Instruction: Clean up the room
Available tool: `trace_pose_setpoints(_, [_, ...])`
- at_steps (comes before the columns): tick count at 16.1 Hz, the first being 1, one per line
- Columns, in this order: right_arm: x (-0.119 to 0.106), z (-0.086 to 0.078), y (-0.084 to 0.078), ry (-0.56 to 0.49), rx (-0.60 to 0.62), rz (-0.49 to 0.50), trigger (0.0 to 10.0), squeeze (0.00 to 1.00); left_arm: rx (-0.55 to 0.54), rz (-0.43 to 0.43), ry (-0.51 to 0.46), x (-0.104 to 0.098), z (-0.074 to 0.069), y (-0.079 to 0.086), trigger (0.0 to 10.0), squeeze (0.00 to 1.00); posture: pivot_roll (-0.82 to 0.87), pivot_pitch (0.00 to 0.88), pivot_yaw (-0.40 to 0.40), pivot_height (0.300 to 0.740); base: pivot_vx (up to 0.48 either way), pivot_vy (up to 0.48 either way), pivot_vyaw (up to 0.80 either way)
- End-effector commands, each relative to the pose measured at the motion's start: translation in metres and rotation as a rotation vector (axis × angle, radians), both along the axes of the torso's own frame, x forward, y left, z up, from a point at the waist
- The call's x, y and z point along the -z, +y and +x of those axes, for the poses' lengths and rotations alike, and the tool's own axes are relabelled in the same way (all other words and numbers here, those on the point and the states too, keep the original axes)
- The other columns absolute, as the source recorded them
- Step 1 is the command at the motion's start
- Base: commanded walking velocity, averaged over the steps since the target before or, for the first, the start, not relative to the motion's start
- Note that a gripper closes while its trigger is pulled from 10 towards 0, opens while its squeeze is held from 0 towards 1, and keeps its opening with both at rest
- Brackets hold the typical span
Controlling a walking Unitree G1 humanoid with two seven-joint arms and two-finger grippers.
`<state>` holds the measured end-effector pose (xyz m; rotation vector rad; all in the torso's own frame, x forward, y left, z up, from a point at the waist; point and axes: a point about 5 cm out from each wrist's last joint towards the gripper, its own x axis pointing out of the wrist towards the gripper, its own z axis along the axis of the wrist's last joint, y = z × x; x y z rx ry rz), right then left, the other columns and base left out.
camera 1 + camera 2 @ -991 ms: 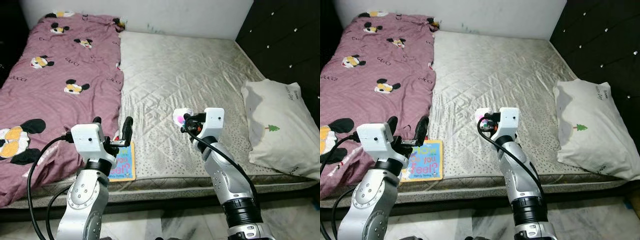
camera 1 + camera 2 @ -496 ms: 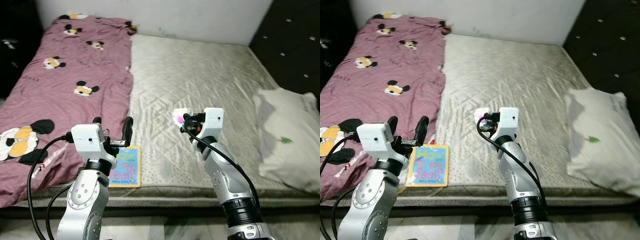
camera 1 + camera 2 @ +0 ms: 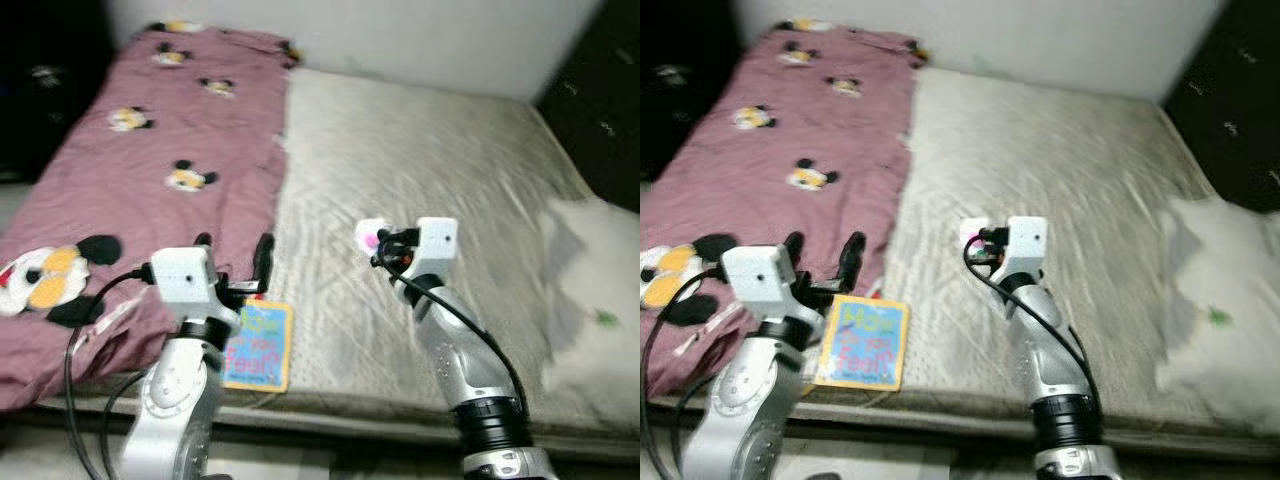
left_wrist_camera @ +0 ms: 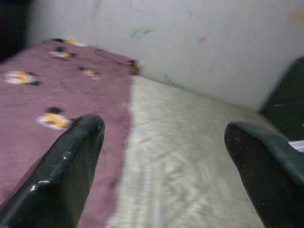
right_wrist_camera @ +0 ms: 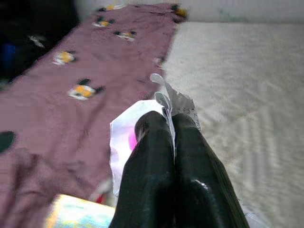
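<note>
- Two grippers are raised over the near edge of the mattress (image 3: 420,170). The left gripper (image 3: 232,262) has its fingers spread wide with nothing between them. The right gripper (image 5: 167,137) has its fingers pinched together on one white wrapper (image 5: 137,118) with a pink mark.
- One children's book (image 3: 862,342) lies flat at the mattress's near edge, just beside the left gripper.
- Compared with a second ago the whole view has swung and blurred, so the camera has moved; book and pillow lie as before.
- One maroon blanket (image 3: 150,170) with cartoon mice covers the left side.
- One white pillow (image 3: 1220,300) lies at the right edge.
- The quilted middle lies open up to the far wall (image 4: 190,42).
</note>
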<state>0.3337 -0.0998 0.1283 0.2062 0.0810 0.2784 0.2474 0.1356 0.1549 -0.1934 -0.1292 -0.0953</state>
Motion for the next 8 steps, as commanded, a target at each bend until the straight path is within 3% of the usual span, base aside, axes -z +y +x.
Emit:
trace_pose_setpoints(1, [-0.0002, -0.0009, -0.0052, -0.011, 0.007, -0.009, 10.0, 0.00, 0.018, -0.022, 0.008, -0.0005, 0.0007, -0.0082, 10.0, 0.00, 0.06, 0.091, -0.118, 0.740, 0.000, 0.000, 0.00])
trace_pose_setpoints(6, [-0.0007, 0.0000, -0.0045, -0.019, 0.003, -0.025, 10.0, 0.00, -0.010, -0.036, 0.011, -0.0010, 0.0029, -0.0052, 10.0, 0.00, 0.06, 0.093, -0.118, 0.740, 0.000, 0.000, 0.00])
trace_pose_setpoints(8, [-0.0006, 0.0000, -0.0038, -0.018, 0.001, -0.018, 10.0, 0.00, -0.011, -0.036, 0.007, -0.0013, 0.0032, -0.0057, 10.0, 0.00, 0.06, 0.093, -0.119, 0.740, 0.000, 0.412, 0.00])
